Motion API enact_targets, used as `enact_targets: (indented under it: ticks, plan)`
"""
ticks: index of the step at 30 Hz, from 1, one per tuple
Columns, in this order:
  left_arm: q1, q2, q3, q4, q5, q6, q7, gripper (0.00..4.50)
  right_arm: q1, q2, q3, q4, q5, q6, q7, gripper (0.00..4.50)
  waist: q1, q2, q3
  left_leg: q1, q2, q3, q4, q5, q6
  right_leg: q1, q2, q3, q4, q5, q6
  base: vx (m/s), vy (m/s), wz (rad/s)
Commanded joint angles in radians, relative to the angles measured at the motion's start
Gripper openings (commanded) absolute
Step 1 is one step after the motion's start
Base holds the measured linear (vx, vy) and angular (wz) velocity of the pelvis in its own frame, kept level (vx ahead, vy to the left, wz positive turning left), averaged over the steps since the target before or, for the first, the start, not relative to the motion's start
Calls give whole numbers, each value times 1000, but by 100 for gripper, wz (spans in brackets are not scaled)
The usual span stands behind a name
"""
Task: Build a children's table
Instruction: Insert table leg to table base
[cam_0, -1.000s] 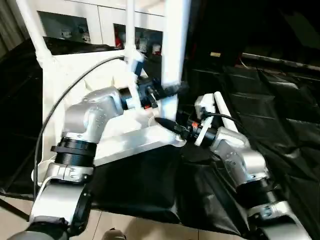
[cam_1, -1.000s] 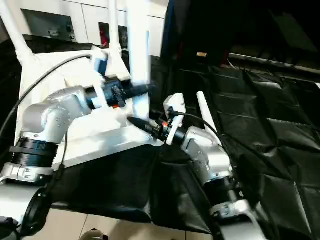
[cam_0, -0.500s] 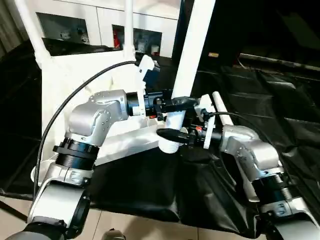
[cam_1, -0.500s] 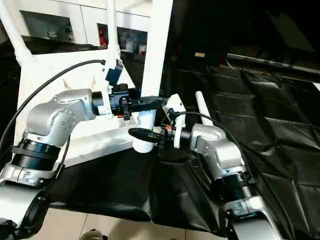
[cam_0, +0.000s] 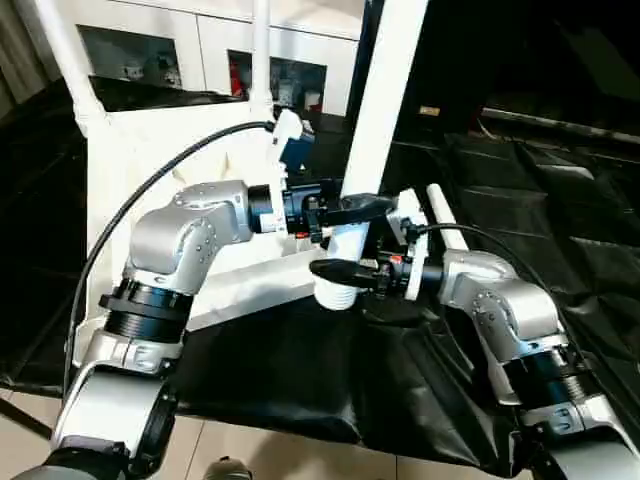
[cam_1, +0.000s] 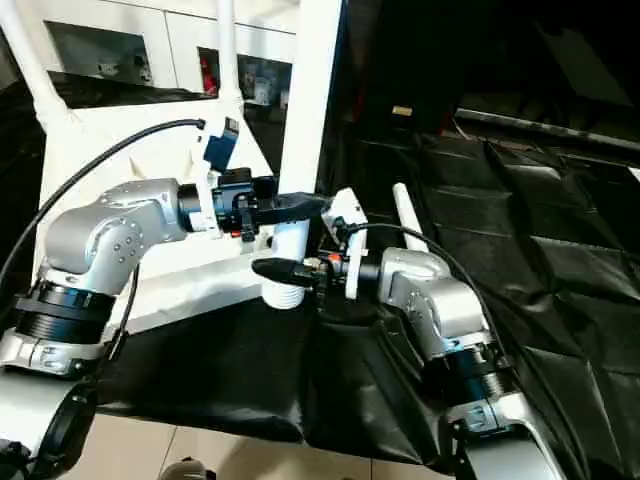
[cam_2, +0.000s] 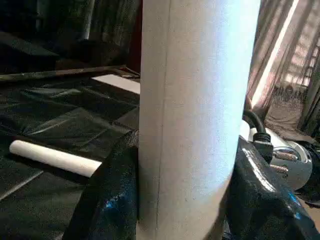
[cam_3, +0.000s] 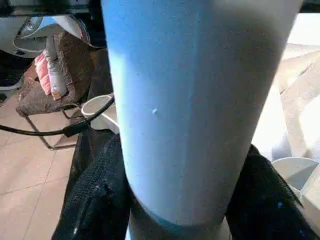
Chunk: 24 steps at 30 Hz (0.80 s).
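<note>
1. Nearest the robot, at the front corner of the upturned white plastic rectangular tabletop (cam_0: 150, 200), the right gripper (cam_0: 335, 270) clasps the lower end of a long tapered white plastic tube leg (cam_0: 375, 130), black fingers (cam_3: 95, 200) pressed to both sides of it.
2. Just above that, the left gripper (cam_0: 360, 208) is clenched on the same leg, fingers (cam_2: 107, 200) hugging the tube from either side.
3. Held upright, the leg's ribbed foot end hangs at the tabletop's front corner, seemingly just off the socket rather than seated.
4. Judging by its hollow look, the leg should be light and stiff, with a smooth skin that could slip; a low hold near the thick end probably gives the best control for steering it into the socket.
5. Beyond the held leg, a spare white tube leg (cam_0: 445, 222) lies on the black-draped worktop (cam_0: 560, 200).
6. Farthest along the tabletop, two fitted white legs (cam_0: 60, 60) stand up from its back corners.
</note>
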Motion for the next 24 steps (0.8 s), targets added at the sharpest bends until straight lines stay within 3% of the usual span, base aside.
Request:
enact_targets:
  ticks: [1,7,8,13,16,18,20,23,24]
  plan:
    - [3,-16,-24,-38,-30,17,-29,192,-1,-6,-24,6,-2,-3,-13,195,-1,10,-77,3,4,7,-57,-154,-11,64,-61,51,-70,-143,-167,0,0,0]
    - [-1,-21,-15,-18,-22,8,-8,191,-2,-1,-29,18,-11,-33,-24,192,-1,9,-78,2,4,8,-57,-154,-13,65,-61,51,-69,-134,-167,0,0,0]
    - [-3,-22,-10,-11,-19,8,0,247,-3,0,-31,20,-11,-35,-25,192,0,9,-78,2,4,8,-57,-150,-12,65,-61,51,-69,-133,-167,0,0,0]
    - [-2,-40,44,0,-43,-10,33,282,-3,14,-49,25,-2,-46,-42,192,-1,8,-78,1,4,8,-56,-150,-12,65,-61,51,-68,-129,-173,0,0,0]
    - [-28,-138,200,58,-108,-161,155,307,-6,41,-90,34,22,-60,-80,192,0,6,-79,-1,2,9,-53,-150,-8,67,-62,51,-71,-113,-187,0,0,0]
    - [-61,-192,315,91,-206,-176,242,307,-11,67,-129,49,44,-77,-122,192,2,10,-80,-1,2,8,-52,-154,-8,67,-63,50,-66,-107,-193,0,0,0]
    - [-84,-211,381,109,-269,-172,288,307,-13,80,-150,59,48,-97,-152,192,0,7,-79,-2,0,8,-51,-169,-6,67,-60,49,-68,-123,-188,0,0,0]
    - [-94,-203,409,121,-282,-180,302,307,-14,87,-166,70,40,-123,-186,192,-1,7,-77,1,0,8,-53,-174,-5,64,-59,49,-75,-168,-164,0,0,0]
    - [-91,-183,398,125,-246,-180,295,307,-16,91,-182,85,21,-148,-221,192,-2,8,-78,2,1,7,-54,-166,-5,63,-58,49,-75,-166,-155,0,0,0]
